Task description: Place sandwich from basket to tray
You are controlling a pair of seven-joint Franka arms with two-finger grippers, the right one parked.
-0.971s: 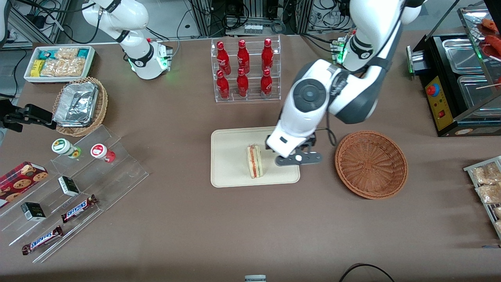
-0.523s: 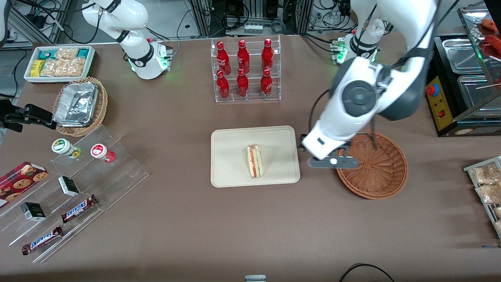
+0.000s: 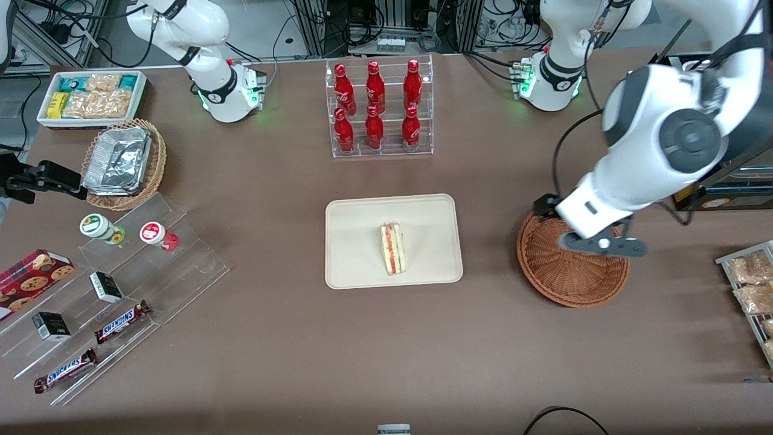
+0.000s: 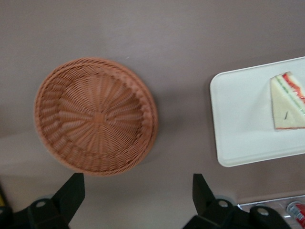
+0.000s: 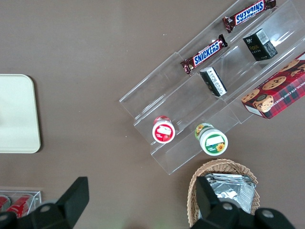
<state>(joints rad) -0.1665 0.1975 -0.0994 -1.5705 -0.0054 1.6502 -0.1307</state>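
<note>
The sandwich (image 3: pixel 392 248), a cream wedge with a red and green stripe, lies on the cream-beige tray (image 3: pixel 356 266) in the middle of the table. It also shows in the left wrist view (image 4: pixel 289 101), on the tray (image 4: pixel 238 119). The reddish-brown wicker basket (image 3: pixel 558 278) stands beside the tray toward the working arm's end, with nothing in it (image 4: pixel 95 114). My gripper (image 3: pixel 603 244) hangs high above the basket, open and empty (image 4: pixel 138 195).
A clear rack of red bottles (image 3: pixel 377 109) stands farther from the front camera than the tray. A black food warmer (image 3: pixel 706 127) and a rack of snack packets (image 3: pixel 752 290) sit at the working arm's end. A clear stepped display (image 3: pixel 121 290) with snacks lies toward the parked arm's end.
My gripper has moved away from the tray, sideways to above the basket, and has risen. The sandwich stays on the tray where it was.
</note>
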